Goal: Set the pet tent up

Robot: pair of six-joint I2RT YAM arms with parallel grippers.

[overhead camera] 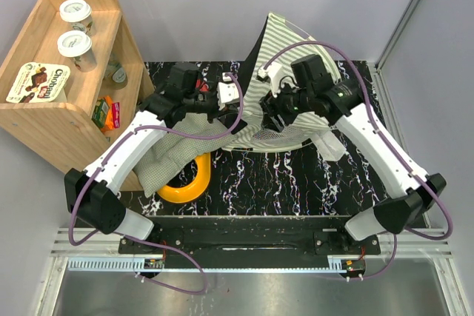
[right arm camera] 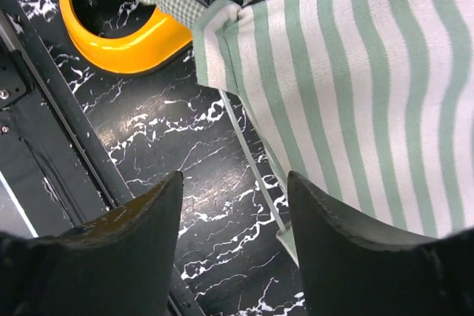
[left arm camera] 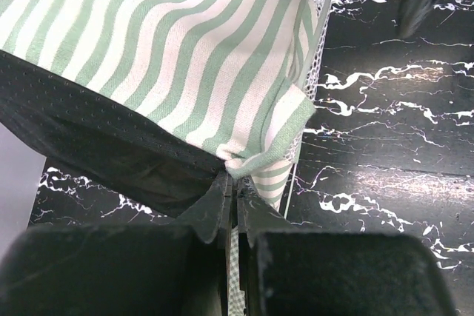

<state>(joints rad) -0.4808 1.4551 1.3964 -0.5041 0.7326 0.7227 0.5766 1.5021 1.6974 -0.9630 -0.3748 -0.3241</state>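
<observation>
The pet tent [overhead camera: 287,38] is green-and-white striped fabric, raised at the back middle of the table, with white mesh [overhead camera: 275,136] sagging at its front. In the left wrist view my left gripper [left arm camera: 235,177] is shut on a hemmed corner of the tent [left arm camera: 185,49]; black lining [left arm camera: 96,138] hangs below the stripes. From above, that gripper [overhead camera: 235,101] sits at the tent's left edge. My right gripper [right arm camera: 233,183] is open over bare table, close beside the striped panel [right arm camera: 355,72] and a thin white pole [right arm camera: 252,160]. Nothing lies between its fingers.
A small-checked padded cushion [overhead camera: 178,146] lies under the left arm, partly over a yellow ring [overhead camera: 189,183]. A wooden shelf [overhead camera: 52,120] with cups and a chocolate box stands at the left. The table [overhead camera: 296,175] is black marble-patterned, with walls close behind.
</observation>
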